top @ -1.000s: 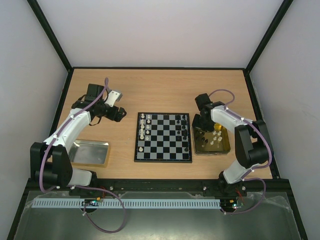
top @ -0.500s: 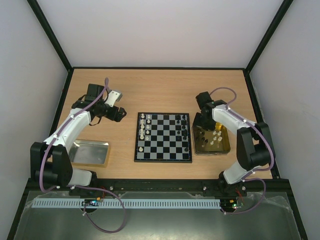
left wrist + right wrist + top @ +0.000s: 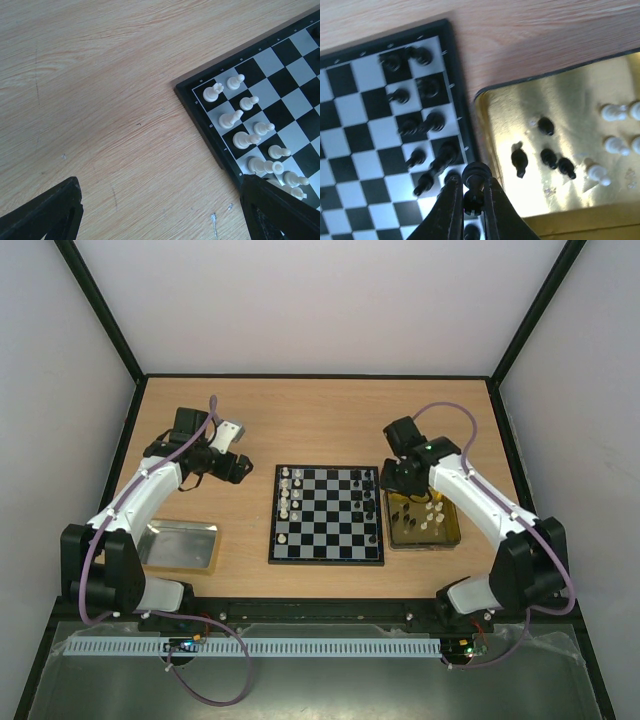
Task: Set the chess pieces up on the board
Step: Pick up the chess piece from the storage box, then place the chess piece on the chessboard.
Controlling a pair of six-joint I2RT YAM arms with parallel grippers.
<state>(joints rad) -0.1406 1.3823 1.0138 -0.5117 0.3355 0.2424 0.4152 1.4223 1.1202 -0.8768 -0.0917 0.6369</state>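
Observation:
The board (image 3: 327, 514) lies mid-table, with white chess pieces (image 3: 287, 490) in its left columns and black pieces (image 3: 368, 492) at its right. My right gripper (image 3: 472, 192) is shut on a black chess piece (image 3: 476, 176), held above the board's right edge (image 3: 459, 115) beside the gold tray (image 3: 570, 120). Several black pieces (image 3: 547, 157) and white pieces (image 3: 615, 145) lie in that tray. My left gripper (image 3: 236, 468) hangs open over bare wood left of the board (image 3: 280, 100), nothing between its fingers (image 3: 45, 212).
A silver tray (image 3: 181, 545) sits at the near left by the left arm's base. The gold tray (image 3: 425, 522) lies right of the board. Black frame rails and white walls bound the table.
My right arm has lifted from the gold tray with the black piece gripped. The left arm has not moved.

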